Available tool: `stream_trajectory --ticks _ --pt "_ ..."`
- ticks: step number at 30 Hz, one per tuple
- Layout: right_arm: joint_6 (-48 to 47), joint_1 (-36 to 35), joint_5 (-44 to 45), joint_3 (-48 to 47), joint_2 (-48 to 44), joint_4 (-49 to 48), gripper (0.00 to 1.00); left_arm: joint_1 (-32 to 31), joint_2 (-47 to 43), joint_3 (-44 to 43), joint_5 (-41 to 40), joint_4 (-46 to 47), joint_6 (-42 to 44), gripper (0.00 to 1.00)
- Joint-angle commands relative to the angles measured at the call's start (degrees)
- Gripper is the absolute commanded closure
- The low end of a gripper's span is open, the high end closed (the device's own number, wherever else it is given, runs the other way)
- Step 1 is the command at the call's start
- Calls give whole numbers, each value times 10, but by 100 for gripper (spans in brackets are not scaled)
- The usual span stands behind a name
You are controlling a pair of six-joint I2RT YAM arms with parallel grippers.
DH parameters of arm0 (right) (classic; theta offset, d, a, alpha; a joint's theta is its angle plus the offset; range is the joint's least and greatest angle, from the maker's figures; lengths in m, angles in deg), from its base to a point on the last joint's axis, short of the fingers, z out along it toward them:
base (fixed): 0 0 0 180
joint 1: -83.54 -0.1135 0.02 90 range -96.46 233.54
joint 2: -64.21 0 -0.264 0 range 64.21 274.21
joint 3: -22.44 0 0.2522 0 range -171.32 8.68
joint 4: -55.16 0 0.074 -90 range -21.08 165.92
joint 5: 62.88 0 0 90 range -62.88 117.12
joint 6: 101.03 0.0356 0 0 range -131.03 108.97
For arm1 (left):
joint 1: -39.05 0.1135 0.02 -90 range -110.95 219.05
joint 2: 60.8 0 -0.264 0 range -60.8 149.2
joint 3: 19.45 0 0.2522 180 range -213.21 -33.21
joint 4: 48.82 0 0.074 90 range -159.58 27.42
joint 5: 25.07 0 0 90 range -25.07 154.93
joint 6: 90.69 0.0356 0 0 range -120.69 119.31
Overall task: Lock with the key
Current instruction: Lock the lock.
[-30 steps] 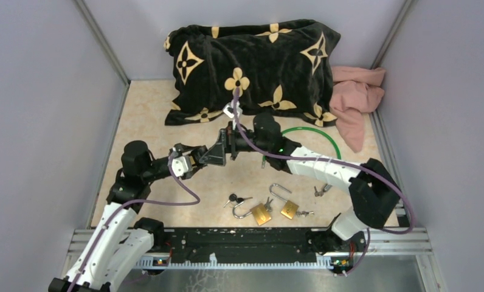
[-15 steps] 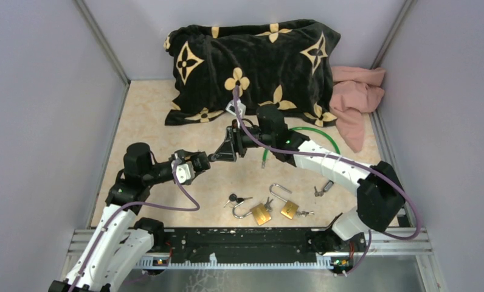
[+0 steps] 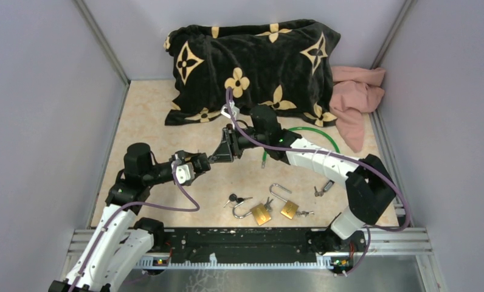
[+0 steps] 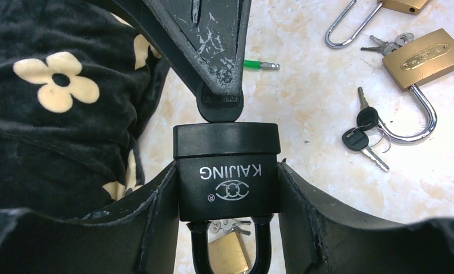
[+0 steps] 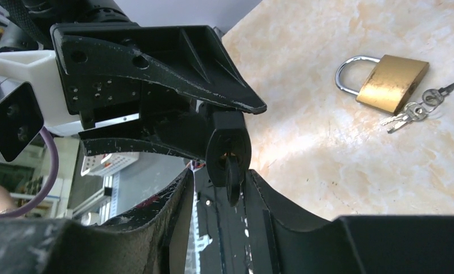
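A black padlock [image 4: 227,171] marked KAIJING sits squarely between the pads of my left gripper [image 4: 227,169], which is shut on its body above the table. The shackle points back toward the left wrist. A black-headed key [image 4: 219,107] sticks out of the lock's far end. My right gripper [image 5: 220,173] has come in from the opposite side. Its fingers [image 4: 213,45] stand either side of the key [image 5: 231,177], which shows edge-on. The jaws are narrowed, with a gap still showing on one side. Seen from above, the two grippers [image 3: 194,164] [image 3: 220,151] meet nose to nose.
Two brass padlocks [image 3: 261,213] [image 3: 289,209] with open shackles and loose key bunches [image 3: 237,199] [image 3: 321,190] lie near the front edge. A green cable loop [image 3: 315,135], a black flowered pillow [image 3: 252,61] and a pink cloth [image 3: 355,100] lie behind.
The right gripper's jaws have narrowed from wide open to close around the key head. The left arm holding the padlock has shifted slightly down and toward the front edge, then stayed still.
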Motion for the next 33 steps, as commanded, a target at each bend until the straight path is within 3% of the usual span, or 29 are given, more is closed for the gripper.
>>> stream_trajectory --ticks 1,7,9,10,11,19,27,30,33 --pt "3 -8 -26 -37 11 -20 63 -1 -8 -22 20 31 12 100" --pt "6 -22 -29 -37 22 -19 65 -2 -6 -22 23 36 10 100" --pt "7 -25 -23 -34 22 -27 79 -1 -6 -21 25 38 9 100" --pt "11 -25 -21 -32 20 -33 94 -2 -6 -20 25 38 10 100" --pt "14 -26 -17 -29 18 -39 100 -2 -6 -20 25 38 9 100" --pt "1 6 8 13 -17 -36 100 -1 -12 -14 9 -28 60 100" --pt "-40 97 10 105 -121 2 100 -2 18 -3 -43 -104 118 100" --pt "-50 124 20 129 -153 27 100 -2 30 10 -76 -69 64 100" --pt "-56 132 53 141 -165 49 100 -2 73 -1 -111 -24 -75 100"
